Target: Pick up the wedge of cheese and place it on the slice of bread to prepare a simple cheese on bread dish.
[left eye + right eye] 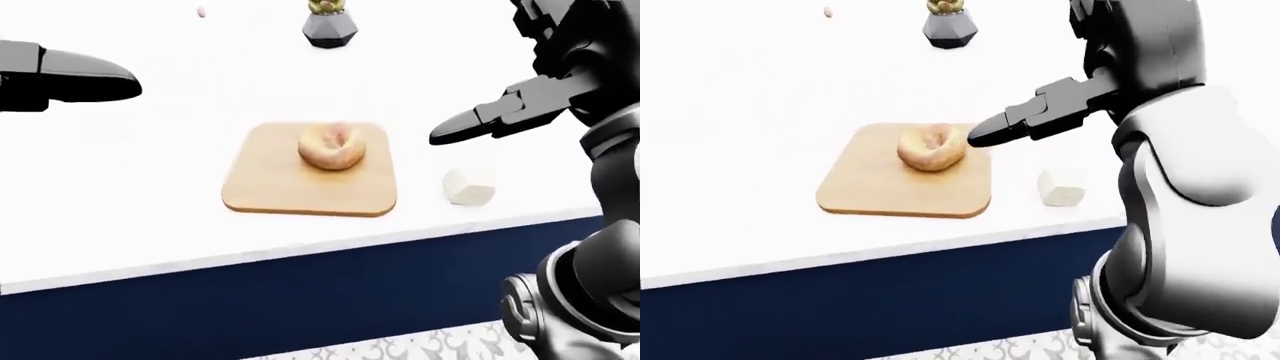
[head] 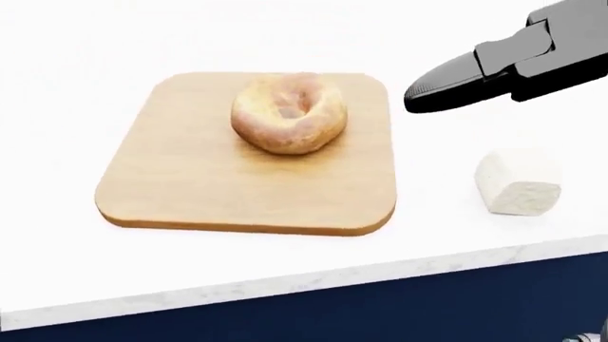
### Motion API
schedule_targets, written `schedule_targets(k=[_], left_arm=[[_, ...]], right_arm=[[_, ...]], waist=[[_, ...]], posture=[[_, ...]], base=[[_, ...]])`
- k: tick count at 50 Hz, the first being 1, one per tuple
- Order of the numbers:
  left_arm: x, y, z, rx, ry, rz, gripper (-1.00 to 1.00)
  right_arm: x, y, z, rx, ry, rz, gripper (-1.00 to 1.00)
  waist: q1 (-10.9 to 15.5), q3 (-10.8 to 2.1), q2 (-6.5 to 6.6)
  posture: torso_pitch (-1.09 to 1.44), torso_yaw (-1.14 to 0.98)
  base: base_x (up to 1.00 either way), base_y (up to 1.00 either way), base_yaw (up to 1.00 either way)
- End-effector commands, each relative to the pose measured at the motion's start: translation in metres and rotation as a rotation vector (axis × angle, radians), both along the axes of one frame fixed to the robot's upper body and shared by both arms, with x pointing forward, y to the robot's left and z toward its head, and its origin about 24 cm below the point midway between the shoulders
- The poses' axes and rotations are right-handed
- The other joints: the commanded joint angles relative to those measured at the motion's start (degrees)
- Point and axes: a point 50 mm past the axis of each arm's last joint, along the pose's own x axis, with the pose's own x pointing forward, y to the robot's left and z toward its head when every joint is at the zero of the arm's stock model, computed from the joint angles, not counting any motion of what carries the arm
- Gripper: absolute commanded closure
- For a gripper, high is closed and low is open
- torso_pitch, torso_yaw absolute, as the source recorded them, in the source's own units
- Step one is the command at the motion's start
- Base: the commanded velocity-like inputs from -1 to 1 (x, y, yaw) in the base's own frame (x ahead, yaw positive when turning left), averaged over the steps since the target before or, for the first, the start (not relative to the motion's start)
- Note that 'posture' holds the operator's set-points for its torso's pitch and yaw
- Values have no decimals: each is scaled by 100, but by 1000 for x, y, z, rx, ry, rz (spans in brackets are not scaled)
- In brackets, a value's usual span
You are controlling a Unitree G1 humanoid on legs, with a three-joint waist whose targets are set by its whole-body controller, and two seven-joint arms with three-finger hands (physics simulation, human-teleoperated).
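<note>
The right hand [image 2: 447,89] is hovering above the white counter [image 2: 76,57], its dark fingers extended and holding nothing, with the fingertip pointing toward the wooden cutting board [image 2: 171,192]. The wedge of cheese [image 2: 518,185] is lying below that hand, well apart from the fingers, just beside the board's right edge in the head view and near the counter's lip. On the board, toward its upper middle, the bread [image 2: 288,114] is sitting as a round, ring-shaped piece, with nothing on it. The left hand [image 1: 70,75] is showing at the left-eye view's left edge, raised well away from the board; its fingers look extended, though I cannot tell their spread fully. A dark faceted pot [image 1: 329,30] is standing far above the board in that view. The cheese looks light and small, probably firm yet smooth-sided, so it could be slipping under a loose pinch; taking it across its two flat opposite faces, low and centred, seems the safest hold.
</note>
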Motion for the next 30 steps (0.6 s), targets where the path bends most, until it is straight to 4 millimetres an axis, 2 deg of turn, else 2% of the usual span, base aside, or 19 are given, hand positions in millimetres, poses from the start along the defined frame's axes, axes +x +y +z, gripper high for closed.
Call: schedule_targets(k=[1, 3, 4, 5, 7, 9, 14, 19, 22, 30], left_arm=[[-6, 2, 8, -4, -60, 10, -100], [-6, 2, 8, -6, -59, 9, -100], [-6, 2, 8, -6, -59, 10, -100], [-6, 2, 8, -7, -59, 9, -100], [-7, 3, 8, -7, -59, 10, -100], [-7, 3, 8, -8, -60, 12, -100], [-7, 3, 9, -8, -63, 12, -100], [-7, 2, 10, -7, -61, 6, -100], [-8, 3, 10, -7, -64, 11, -100], [-7, 2, 10, -9, -61, 9, -100]], right_arm=[[-7, -4, 10, 6, -76, -32, -100], [-8, -4, 12, 12, -80, -36, -100], [-7, -5, 11, 16, -81, -37, -100], [-7, -5, 11, 18, -83, -38, -100], [-8, -6, 13, 25, -87, -40, -100], [-8, -7, 12, 19, -85, -45, -100], [-8, -8, 12, 20, -78, -53, -100], [-9, -14, 13, 32, -83, -79, -100], [-7, -26, 10, 67, -63, -137, -100], [-4, -42, 0, 160, -42, -152, -100]], waist=[[-9, -62, 12], [8, 16, -152], [45, -30, -226], [60, -75, -378], [72, -26, -238], [21, -77, -187], [-45, -36, -90], [-90, -27, -57], [-106, -28, -55], [-114, -17, -78]], posture=[[0, 0], [0, 0], [0, 0], [0, 0], [0, 0], [0, 0], [0, 0], [0, 0], [0, 0], [0, 0]], base=[[19, 0, 0], [6, 0, 0], [0, 0, 0], [0, 0, 0], [0, 0, 0], [0, 0, 0], [0, 0, 0], [0, 0, 0], [0, 0, 0], [0, 0, 0]])
